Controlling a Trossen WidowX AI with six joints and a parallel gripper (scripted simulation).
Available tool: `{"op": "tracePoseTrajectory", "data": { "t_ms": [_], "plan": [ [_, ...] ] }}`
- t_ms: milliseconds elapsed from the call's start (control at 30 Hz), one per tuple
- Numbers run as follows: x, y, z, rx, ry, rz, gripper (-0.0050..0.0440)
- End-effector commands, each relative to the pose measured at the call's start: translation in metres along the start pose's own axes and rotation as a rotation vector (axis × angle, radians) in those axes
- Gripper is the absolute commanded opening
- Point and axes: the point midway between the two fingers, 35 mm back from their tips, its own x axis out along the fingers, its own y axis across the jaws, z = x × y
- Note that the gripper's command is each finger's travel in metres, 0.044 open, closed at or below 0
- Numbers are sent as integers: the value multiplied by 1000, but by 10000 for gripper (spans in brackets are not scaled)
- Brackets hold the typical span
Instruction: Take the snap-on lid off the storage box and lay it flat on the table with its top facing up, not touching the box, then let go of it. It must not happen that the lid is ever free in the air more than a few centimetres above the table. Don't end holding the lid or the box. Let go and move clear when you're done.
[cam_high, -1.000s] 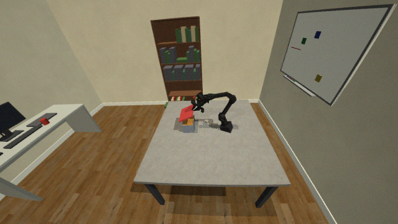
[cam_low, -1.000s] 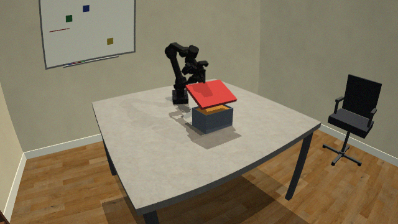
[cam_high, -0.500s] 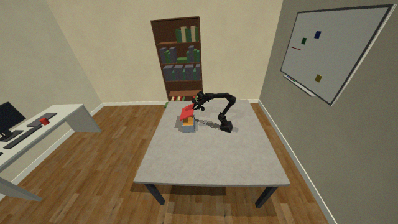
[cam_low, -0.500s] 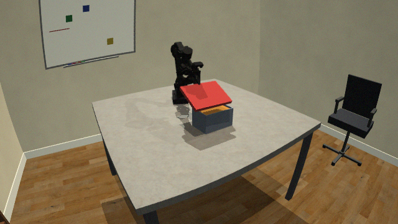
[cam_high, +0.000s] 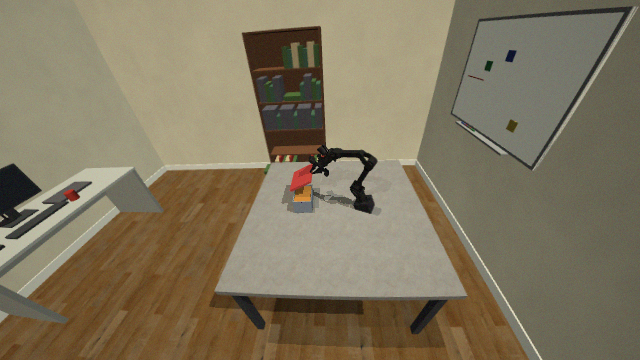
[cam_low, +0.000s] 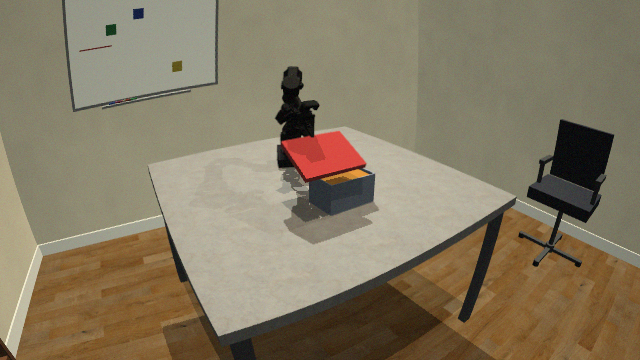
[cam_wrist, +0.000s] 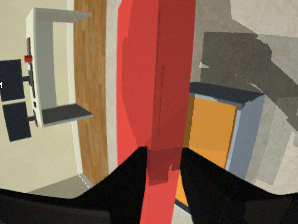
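Observation:
The red lid (cam_low: 323, 154) is off the box and held tilted in the air just above it. It also shows in the top view (cam_high: 301, 178) and edge-on in the wrist view (cam_wrist: 160, 90). My gripper (cam_wrist: 163, 154) is shut on the lid's near edge; in the top view it (cam_high: 316, 165) is at the lid's raised right end. The grey-blue storage box (cam_low: 342, 189) (cam_wrist: 208, 137) stands open on the table below, its orange inside showing. The lid's lower end hangs over the box (cam_high: 302, 198); I cannot tell if they touch.
The arm's base (cam_high: 364, 202) stands on the table to the right of the box. A bookshelf (cam_high: 286, 95) is behind the table, a desk (cam_high: 60, 200) at left and an office chair (cam_low: 570, 185) off to one side.

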Motion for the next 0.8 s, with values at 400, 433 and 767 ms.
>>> {"op": "tracePoseTrajectory", "data": {
  "t_ms": [400, 433, 767],
  "plan": [
    [-5, 7, 35, -14, 4, 21, -50],
    [-5, 7, 37, -14, 4, 21, -50],
    [-6, 7, 57, -14, 4, 21, -50]
  ]
}}
